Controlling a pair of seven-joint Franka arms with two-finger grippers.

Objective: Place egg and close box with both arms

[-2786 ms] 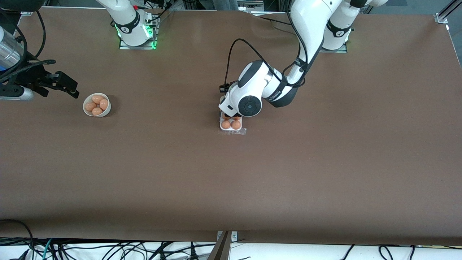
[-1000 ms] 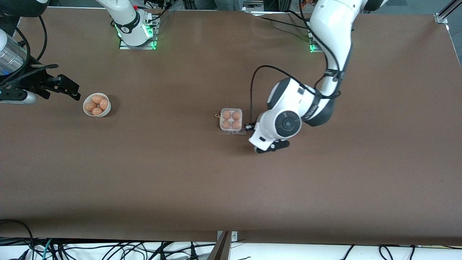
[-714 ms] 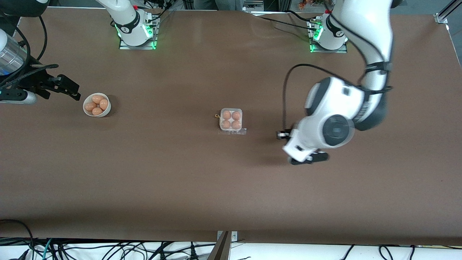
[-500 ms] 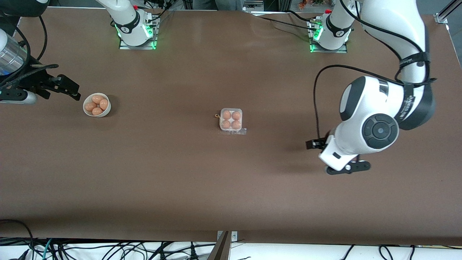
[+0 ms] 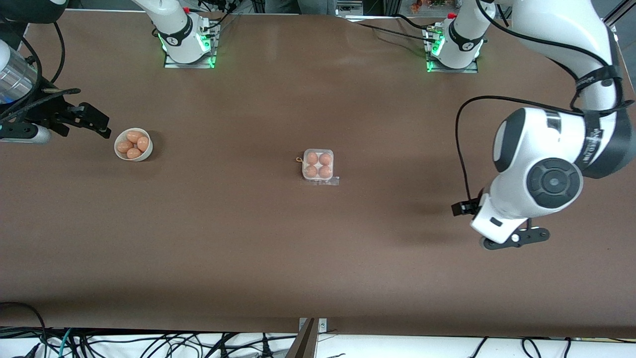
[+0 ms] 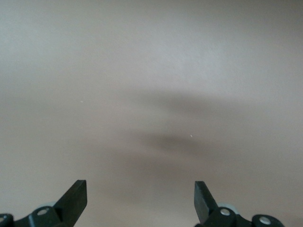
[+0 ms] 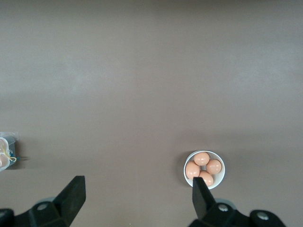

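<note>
The box sits mid-table with four orange-brown eggs in its cells. The clear lid looks down over them. Its edge shows in the right wrist view. My left gripper is open and empty over bare table toward the left arm's end, well away from the box. Its wrist view shows the spread left gripper over plain tabletop. My right gripper is open and empty, waiting beside the bowl at the right arm's end. The right wrist view shows the open right gripper.
A round white bowl with several loose eggs stands toward the right arm's end, also in the right wrist view. A small yellowish loop lies beside the box. Cables hang along the table's near edge.
My left arm has lifted off the box and swung away toward its own end of the table and toward the front camera. The box and the right arm have not moved.
</note>
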